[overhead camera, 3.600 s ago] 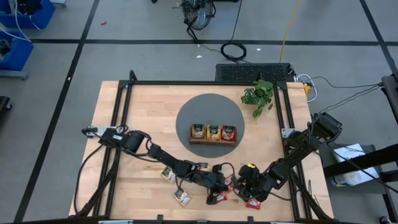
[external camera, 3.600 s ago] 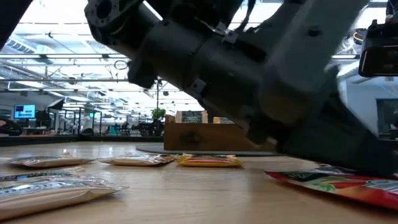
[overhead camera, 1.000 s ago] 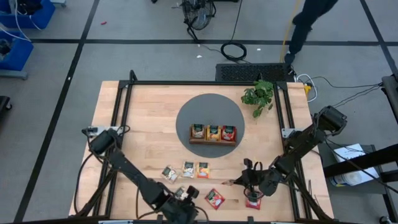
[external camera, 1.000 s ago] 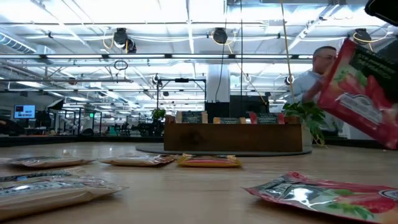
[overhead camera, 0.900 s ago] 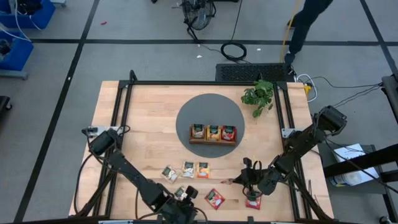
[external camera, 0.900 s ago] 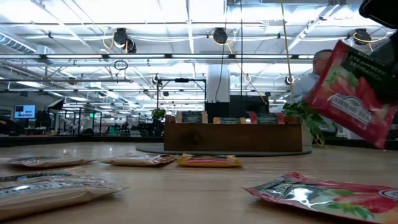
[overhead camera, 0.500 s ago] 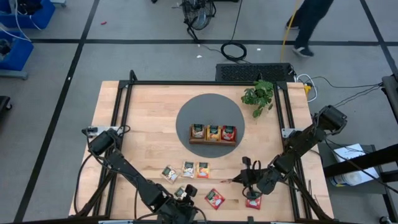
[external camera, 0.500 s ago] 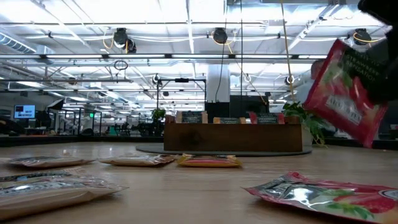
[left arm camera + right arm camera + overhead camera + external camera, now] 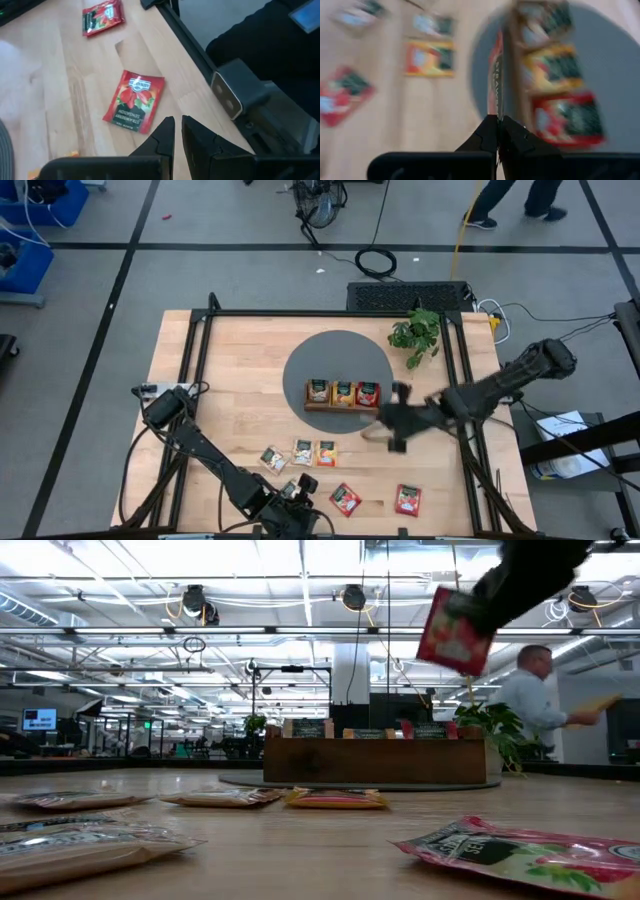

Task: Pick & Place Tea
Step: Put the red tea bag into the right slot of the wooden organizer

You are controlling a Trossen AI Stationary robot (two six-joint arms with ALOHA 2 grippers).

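the right gripper [image 9: 393,420] is pinching a red tea sachet [image 9: 452,632] just short of the tray [image 9: 343,406], already part-filled; six sachets are waiting; left gripper [image 9: 176,131] is idling nearly closed.

The right arm reached in from the table's [image 9: 230,370] right edge, stretched low toward its centre, and its right gripper [image 9: 392,420] hung above the wood, fingers [image 9: 496,131] pressed together on the edge of a red sachet [image 9: 452,632]. The left arm lay folded along the table's near edge, its left gripper [image 9: 178,131] low there, the fingers [image 9: 165,134] nearly together with nothing between them.
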